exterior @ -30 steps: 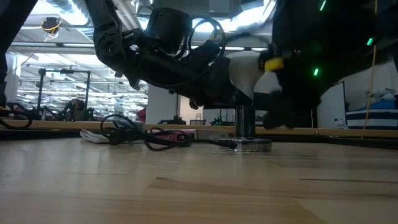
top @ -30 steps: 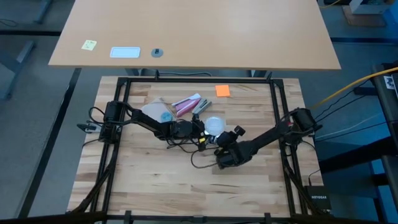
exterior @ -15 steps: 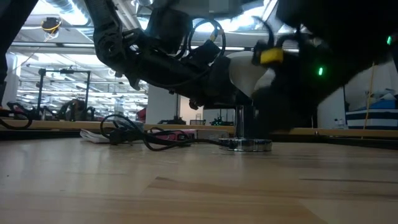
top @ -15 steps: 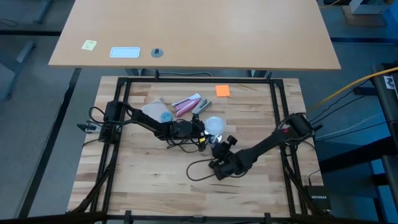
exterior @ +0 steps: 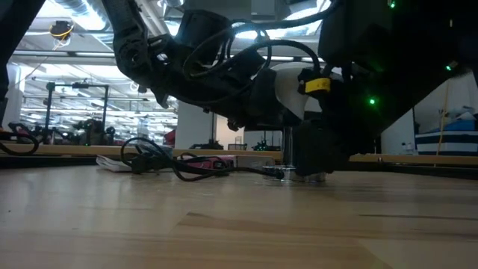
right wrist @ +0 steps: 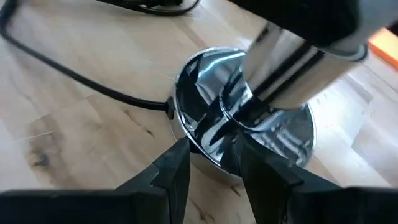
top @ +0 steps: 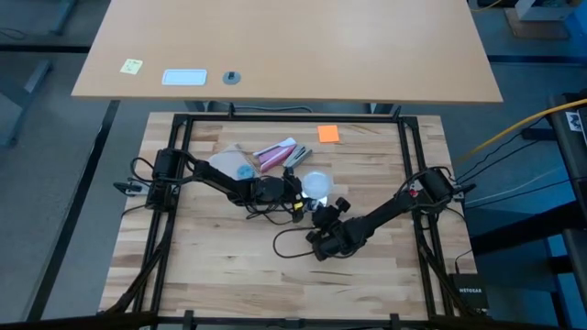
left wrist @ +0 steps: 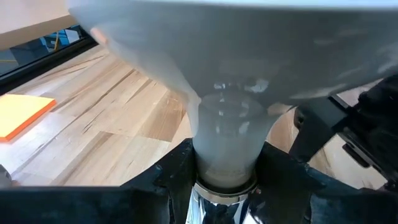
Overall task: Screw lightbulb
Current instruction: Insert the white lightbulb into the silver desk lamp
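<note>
Lightbulb: small frosted-white round globe lightbulb (top: 316, 184) with a grey-silver screw base, near the middle of the pale wooden surface (top: 229, 275), upright above the socket.
Bulb axis: vertical; globe on top, neck tapering down into the metal collar, as the left wrist view shows (left wrist: 227, 134).
Socket: shiny chrome lamp socket (right wrist: 245, 134) on a round foot with an upright tube; it stands on the surface directly under the bulb. A thin black cord (right wrist: 81, 78) leaves its foot.
Left pincer: left pincer (left wrist: 225, 171) clamped on the lightbulb at the narrow neck, one dark finger each side. It reaches in from the robot's left and is the nearer arm to the bulb.
Right pincer: right pincer (right wrist: 211, 158) low at the socket's foot, fingers standing part-way apart and straddling the rim of the chrome foot; whether the fingers press the metal I cannot tell.
Key relation: bulb axis and socket tube appear in line, bulb above, socket below.
Judgement: the coming move is probably a twist about that vertical axis by the right arm at the foot while the left steadies the bulb.
</note>
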Controlling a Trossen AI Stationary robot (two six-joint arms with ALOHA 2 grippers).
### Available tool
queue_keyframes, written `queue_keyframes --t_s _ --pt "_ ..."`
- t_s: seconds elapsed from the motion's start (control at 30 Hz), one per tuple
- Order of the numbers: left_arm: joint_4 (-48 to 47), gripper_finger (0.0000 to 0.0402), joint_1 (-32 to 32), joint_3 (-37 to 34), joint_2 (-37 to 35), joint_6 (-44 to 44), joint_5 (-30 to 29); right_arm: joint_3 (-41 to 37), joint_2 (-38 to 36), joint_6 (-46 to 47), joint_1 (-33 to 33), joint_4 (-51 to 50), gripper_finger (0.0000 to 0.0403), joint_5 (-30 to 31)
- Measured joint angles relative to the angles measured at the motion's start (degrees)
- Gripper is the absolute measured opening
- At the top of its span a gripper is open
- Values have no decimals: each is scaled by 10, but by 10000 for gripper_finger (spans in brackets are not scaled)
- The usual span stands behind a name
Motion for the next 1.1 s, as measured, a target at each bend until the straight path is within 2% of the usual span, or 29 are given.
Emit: queue_keyframes --t_s 0.57,0.93,1.1 --pt "-5 150 3 0 0 6 0 -4 2 153 -3 -142 136 3" --pt "-3 150 2 0 0 4 14 -6 0 153 -4 -202 136 28" --pt "0 150 1 0 0 3 14 -5 -42 109 10 -215 136 28"
